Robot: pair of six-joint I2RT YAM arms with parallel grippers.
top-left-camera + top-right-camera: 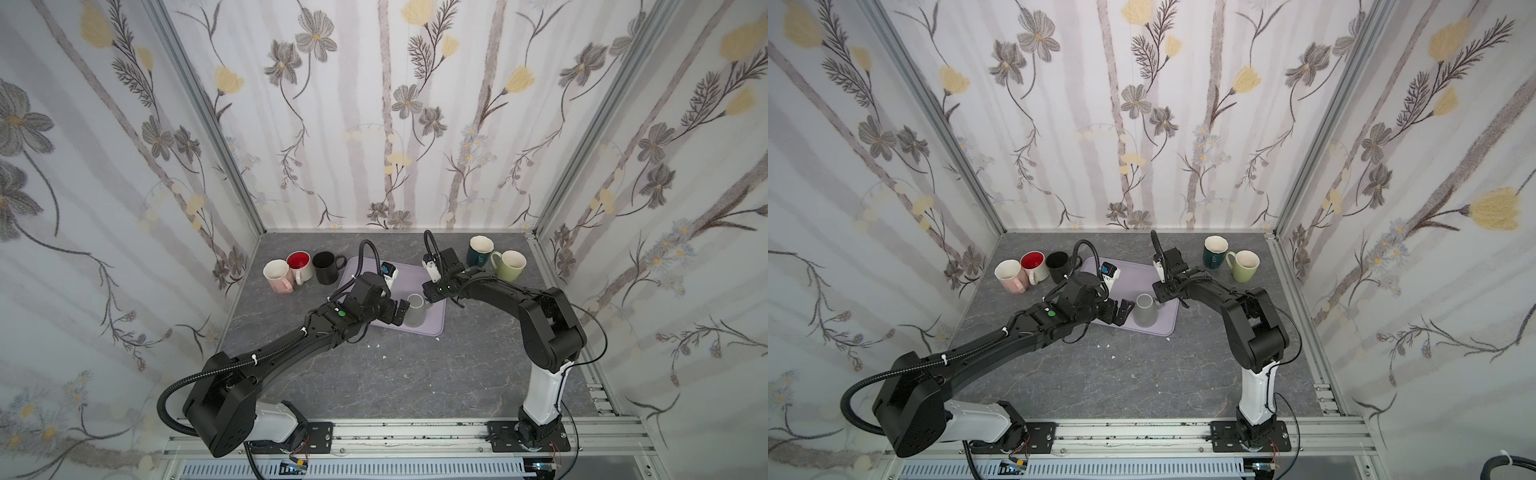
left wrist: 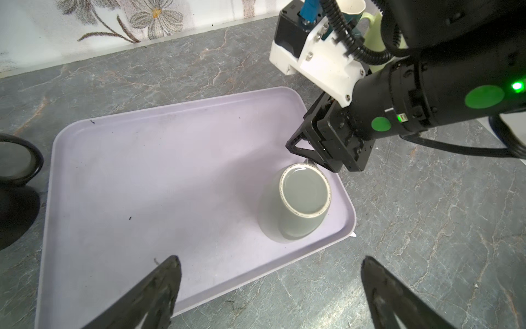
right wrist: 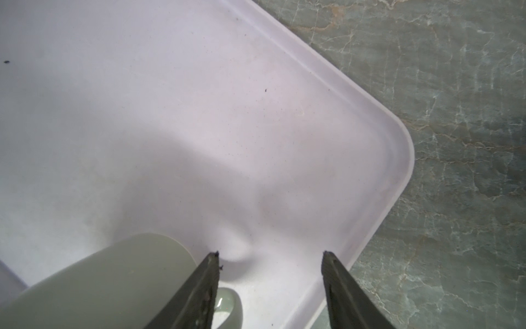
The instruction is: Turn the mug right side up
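Note:
A grey mug (image 1: 415, 311) (image 1: 1145, 311) stands upside down, base up, in the near right corner of a lavender tray (image 1: 434, 326) (image 1: 1168, 326). My left gripper (image 1: 397, 312) (image 1: 1119, 312) hovers just left of the mug, wide open and empty; in the left wrist view the mug (image 2: 301, 203) lies ahead of the spread fingers (image 2: 170, 273). My right gripper (image 1: 428, 298) (image 1: 1160, 297) (image 3: 270, 253) is open on the mug's right side. Its fingers straddle the handle (image 3: 231, 302) beside the mug body (image 3: 99, 282), without pressing on it.
Three upright mugs stand at the back left: pink (image 1: 276, 276), white with red inside (image 1: 300, 265), black (image 1: 326, 268). Dark teal (image 1: 479, 250) and light green (image 1: 512, 266) mugs stand at the back right. Small white crumbs (image 1: 374, 345) lie on the grey marble table (image 1: 415, 374).

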